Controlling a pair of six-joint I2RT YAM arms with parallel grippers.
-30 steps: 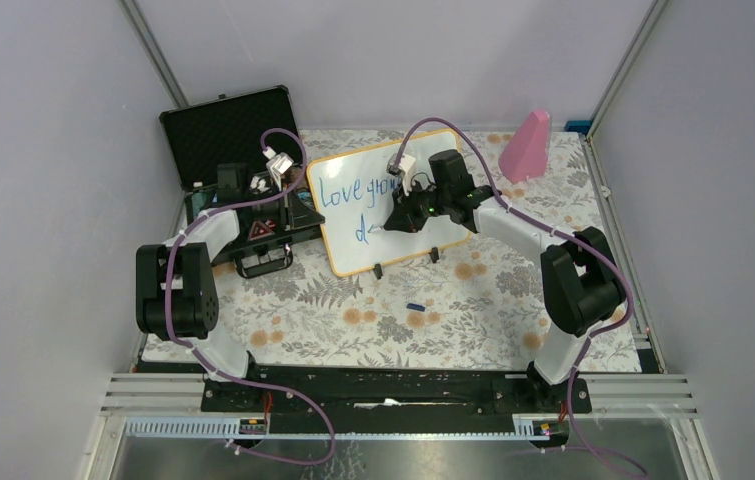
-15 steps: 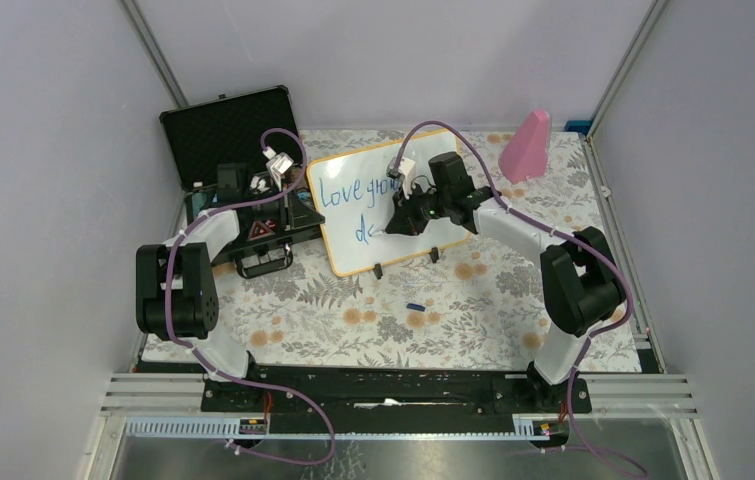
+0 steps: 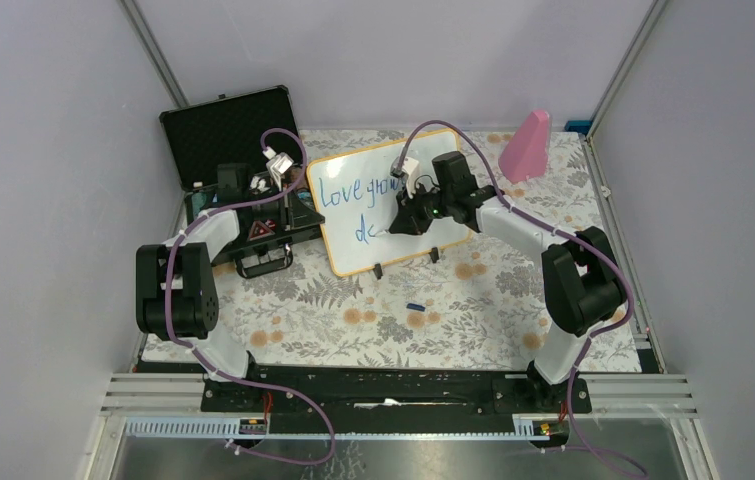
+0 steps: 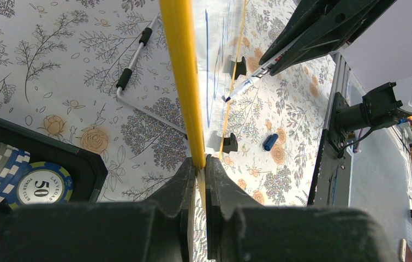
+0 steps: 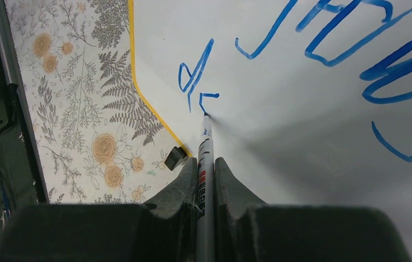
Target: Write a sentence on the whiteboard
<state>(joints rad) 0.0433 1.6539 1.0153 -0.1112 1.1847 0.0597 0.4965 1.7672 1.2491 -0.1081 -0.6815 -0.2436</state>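
Writing has grown a little: on the second line of the sentence [image 5: 323, 43], the blue "d" now has the start of a second letter beside it. The right arm has also slid a bit further along the whiteboard [image 3: 348, 255]. So I think the last word has only just begun, and most of it is yet to come.

The right fingers [image 5: 188, 177] are almost shut and squeeze a marker [image 5: 206, 142] between them. The marker sticks straight out ahead of them. Its tip touches the board right at the end of the newest blue stroke.

The left fingers [image 4: 187, 177] are nearly closed too. They pinch the yellow rim [image 4: 180, 65] of the whiteboard, which runs up and away from them. That hold looks like it keeps the board steady while the other arm writes.

The whiteboard stands on its small black feet [image 3: 377, 270] on the bench [image 3: 473, 300], between the two sets of fingers.
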